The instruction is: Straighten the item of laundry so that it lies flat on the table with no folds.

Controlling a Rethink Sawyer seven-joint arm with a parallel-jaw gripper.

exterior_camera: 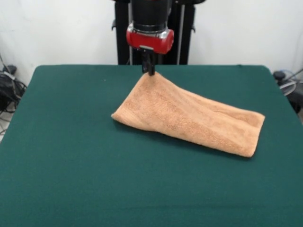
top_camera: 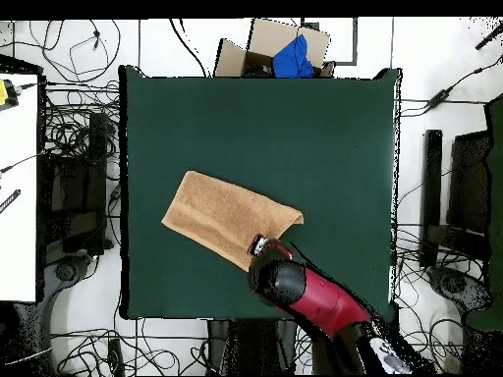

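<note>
The light orange-tan towel (exterior_camera: 189, 116) lies on the dark green table (exterior_camera: 71, 165), right of centre in the front view, folded over on itself. Its far corner rises to a peak at my gripper (exterior_camera: 149, 71), which is shut on that corner and holds it well above the table near the far edge. From there the towel slopes down to the table towards the front right. In the overhead view the towel (top_camera: 221, 214) lies left of centre on the table (top_camera: 324, 128), and my gripper (top_camera: 260, 242) is at its lower right edge under the red arm. No tag shows.
The red and black arm (top_camera: 314, 295) reaches in from the table's robot side. A cardboard box with a blue cloth (top_camera: 292, 54) sits beyond the edge opposite the robot. Cables and dark equipment (top_camera: 69, 187) lie on the floor around the table.
</note>
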